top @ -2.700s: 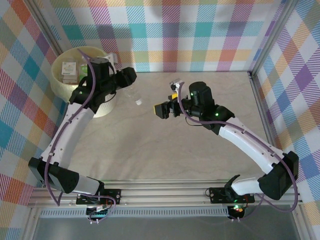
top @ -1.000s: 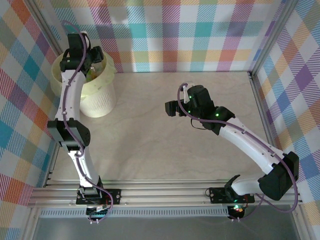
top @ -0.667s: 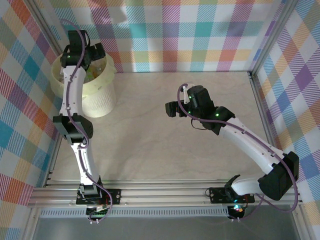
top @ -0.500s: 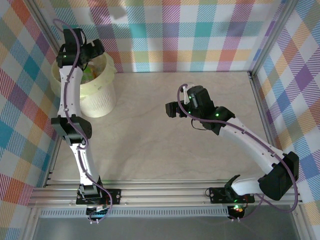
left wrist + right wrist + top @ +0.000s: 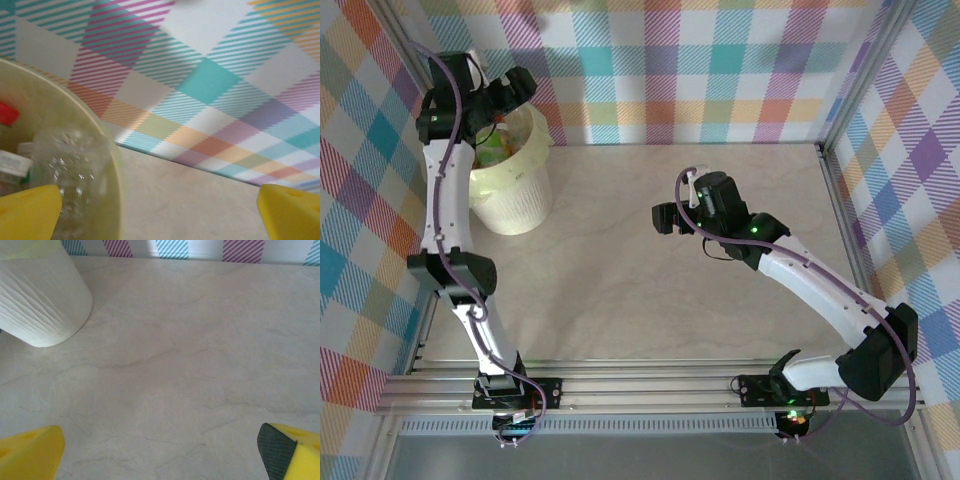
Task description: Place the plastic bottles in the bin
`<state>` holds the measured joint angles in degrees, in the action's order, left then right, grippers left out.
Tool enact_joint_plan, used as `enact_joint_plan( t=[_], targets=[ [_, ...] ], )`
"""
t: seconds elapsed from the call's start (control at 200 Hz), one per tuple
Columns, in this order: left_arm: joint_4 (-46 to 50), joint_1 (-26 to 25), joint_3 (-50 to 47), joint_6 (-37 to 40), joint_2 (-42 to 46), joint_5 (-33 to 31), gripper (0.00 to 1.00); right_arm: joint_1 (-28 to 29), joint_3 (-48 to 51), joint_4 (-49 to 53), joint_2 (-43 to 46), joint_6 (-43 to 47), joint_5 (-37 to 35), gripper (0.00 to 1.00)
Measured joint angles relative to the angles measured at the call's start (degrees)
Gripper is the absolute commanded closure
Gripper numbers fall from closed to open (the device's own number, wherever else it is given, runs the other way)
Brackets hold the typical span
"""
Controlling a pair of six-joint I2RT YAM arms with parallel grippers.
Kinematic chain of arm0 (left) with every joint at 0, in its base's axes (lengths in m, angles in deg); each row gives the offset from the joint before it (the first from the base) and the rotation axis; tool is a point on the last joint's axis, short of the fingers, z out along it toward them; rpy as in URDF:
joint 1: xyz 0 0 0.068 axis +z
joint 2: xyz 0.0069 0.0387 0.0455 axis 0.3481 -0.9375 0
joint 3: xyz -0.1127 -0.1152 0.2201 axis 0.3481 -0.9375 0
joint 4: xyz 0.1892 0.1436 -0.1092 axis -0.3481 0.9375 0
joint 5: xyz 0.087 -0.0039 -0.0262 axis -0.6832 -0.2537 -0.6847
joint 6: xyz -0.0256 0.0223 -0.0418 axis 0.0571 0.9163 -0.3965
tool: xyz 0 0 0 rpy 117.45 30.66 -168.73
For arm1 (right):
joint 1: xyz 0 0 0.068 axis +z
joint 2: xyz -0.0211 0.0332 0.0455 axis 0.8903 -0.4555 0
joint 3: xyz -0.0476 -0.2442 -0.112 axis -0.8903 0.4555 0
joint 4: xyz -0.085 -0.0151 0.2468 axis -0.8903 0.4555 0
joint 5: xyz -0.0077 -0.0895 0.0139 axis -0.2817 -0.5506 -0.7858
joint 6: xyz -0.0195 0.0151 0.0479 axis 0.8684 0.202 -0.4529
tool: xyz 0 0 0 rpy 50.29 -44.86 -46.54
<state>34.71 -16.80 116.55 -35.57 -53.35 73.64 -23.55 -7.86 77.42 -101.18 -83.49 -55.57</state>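
Observation:
The bin (image 5: 520, 185), pale yellow with a ribbed white body, stands at the back left of the table. Plastic bottles (image 5: 498, 148) lie inside it. In the left wrist view a crushed clear bottle (image 5: 70, 165) and a red cap (image 5: 6, 113) sit behind the bin's rim (image 5: 112, 190). My left gripper (image 5: 513, 92) hangs above the bin's far rim, open and empty (image 5: 160, 215). Mid-table, my right gripper (image 5: 662, 218) is open over bare tabletop, nothing between its yellow fingertips (image 5: 30, 447). The bin's ribbed side (image 5: 40, 300) shows at the upper left of its view.
Plaid cloth walls (image 5: 720, 70) close the table at the back and both sides, close behind the bin. The pale marbled tabletop (image 5: 620, 300) spreads between the bin and the right arm (image 5: 820, 290).
My left gripper opened above the bin, and that arm drew up and back toward the left wall. The right arm has shifted a little and come down slightly.

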Motion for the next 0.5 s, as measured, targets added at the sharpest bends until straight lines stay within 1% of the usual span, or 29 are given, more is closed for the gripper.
enact_joint_plan(
  t=[0.075, 0.31, 0.38, 0.5],
  targets=[
    [-3.5, -0.7, -7.0, -0.8, 5.9, 1.0, 0.00, 0.0, 1.0, -1.4, 0.7, -0.5, -1.3, 0.00],
    [-14.8, -4.9, -28.2, -1.7, 26.1, 2.0, 0.00, -0.5, 6.6, -5.8, 6.1, -2.2, -7.9, 0.00],
    [-17.7, -4.9, -35.1, -1.7, 32.3, 1.3, 0.00, -0.8, 8.3, -7.4, 7.6, -2.6, -10.0, 0.00],
    [-20.4, -4.9, -46.4, -1.8, 42.5, -2.9, 0.00, -1.9, 11.8, -9.9, 9.9, -2.6, -14.0, 0.00]
  ],
)
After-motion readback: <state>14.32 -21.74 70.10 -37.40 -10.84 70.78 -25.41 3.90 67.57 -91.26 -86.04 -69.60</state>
